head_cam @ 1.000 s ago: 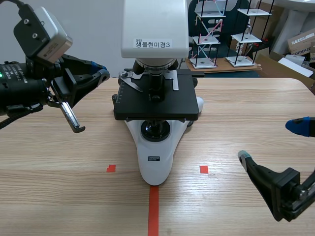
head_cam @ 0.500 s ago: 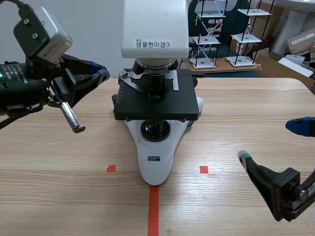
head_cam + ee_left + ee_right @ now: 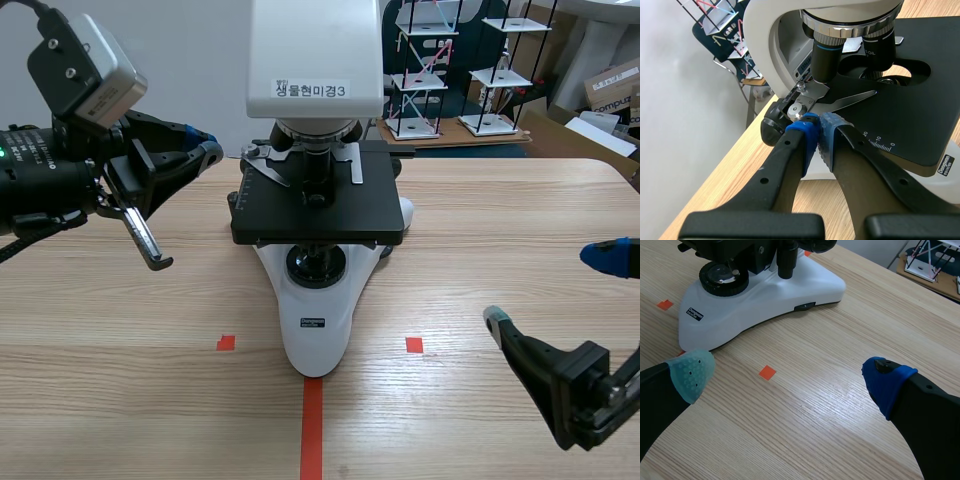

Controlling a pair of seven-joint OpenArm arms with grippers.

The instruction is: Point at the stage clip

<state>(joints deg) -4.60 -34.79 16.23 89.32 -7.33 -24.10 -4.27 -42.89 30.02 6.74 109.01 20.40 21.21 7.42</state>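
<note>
- The stage clip [image 3: 840,101] sits at the left rear corner of the microscope's [image 3: 315,300] black stage [image 3: 330,215] — a thin bright metal blade on a round pivot.
- Its long axis runs from that pivot inward across the stage toward the opening under the lenses, so it points away from the left gripper [image 3: 818,131].
- The left gripper is clenched on nothing. Its two blue pads [image 3: 832,127] meet tip to tip, and they are aimed straight at the clip's pivot end.
- In the wrist view the tips lie just short of the pivot. In the scene view a small gap shows between the tips and the stage edge, so I cannot tell whether they touch metal.
- The left arm is plainly the nearer one — raised to stage level beside the clip.
- The right gripper [image 3: 550,290] hangs low over the table [image 3: 480,200] well apart from the microscope, with its fingers spread wide and nothing between them.
- My judgement: the pointing is all but made, and any remaining move would be a slight advance along the gripper's own line toward the pivot.
</note>
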